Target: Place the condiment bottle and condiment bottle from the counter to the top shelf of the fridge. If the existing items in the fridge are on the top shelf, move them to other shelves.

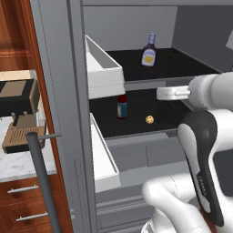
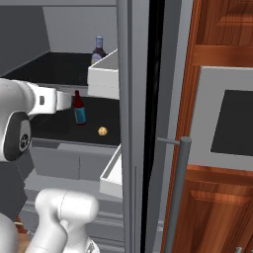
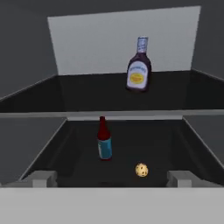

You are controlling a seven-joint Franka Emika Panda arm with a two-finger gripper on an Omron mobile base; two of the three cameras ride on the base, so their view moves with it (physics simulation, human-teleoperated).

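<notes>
1. Fridge (image 1: 59, 91) open, black shelves facing the hand camera, white door bin (image 1: 102, 68) at the left in the left base view.
2. Squat condiment bottle (image 3: 138, 70), dark body with pale label and dark cap, upright on the top shelf (image 3: 87, 92), towards the back wall and right of centre.
3. One shelf lower (image 3: 144, 140): small red-necked bottle (image 3: 104, 142) with blue label, upright, and a tiny tan speckled ball (image 3: 141, 170) just to its right, nearer the front edge. Both apart from each other and already off the top shelf.
4. Gripper (image 3: 111, 178) spread wide and empty, level with the lower shelf's front edge, touching nothing.
5. Handling, judged from looks: squat bottle probably light and rigid, smooth-sided and so likely a little slippery; broad base, fairly stable. Best taken across the body at label height, not by the narrow neck, to avoid tipping.
6. Red-necked bottle: slim and tall, likely easy to knock over; safer gripped low on the labelled body.
7. Ball: apt to roll if nudged; worth keeping clear of.
</notes>
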